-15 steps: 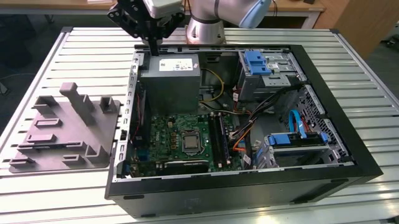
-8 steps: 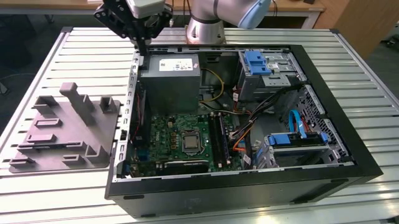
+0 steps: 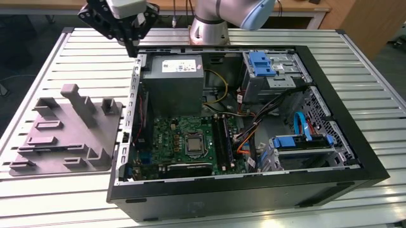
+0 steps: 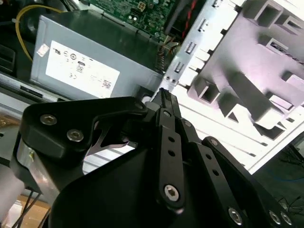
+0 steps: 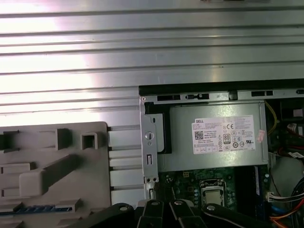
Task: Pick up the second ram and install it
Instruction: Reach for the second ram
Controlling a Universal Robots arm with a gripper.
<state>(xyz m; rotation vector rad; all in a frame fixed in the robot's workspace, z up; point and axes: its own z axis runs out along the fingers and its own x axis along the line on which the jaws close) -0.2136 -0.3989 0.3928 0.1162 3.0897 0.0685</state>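
A slatted aluminium table (image 3: 355, 52) carries an open black computer case (image 3: 241, 194) lying on its side, with the base of the silver and blue robot arm (image 3: 222, 14) standing just behind it. To the exterior view's left of the case, just beside its wall, sits a grey plastic parts tray (image 3: 70, 137) with raised blocks and slots. Inside the case, a grey power supply (image 3: 171, 90) fills the far corner on the exterior view's left. In front of it lies the green motherboard (image 3: 171, 137), which has a processor socket (image 3: 193, 142) and long dark memory slots (image 3: 219, 137) alongside. The black gripper (image 3: 131, 50) hangs above the case's far corner beside the power supply, pointing down. In the second wrist view its fingers (image 4: 166, 137) converge to a closed tip with nothing between them. The second ram (image 5: 42, 208) shows in the first wrist view as a thin bluish strip with dark chips, standing on its long edge in a slot of the tray. It is well apart from the gripper, on the tray's side away from the power supply, and nothing touches it.
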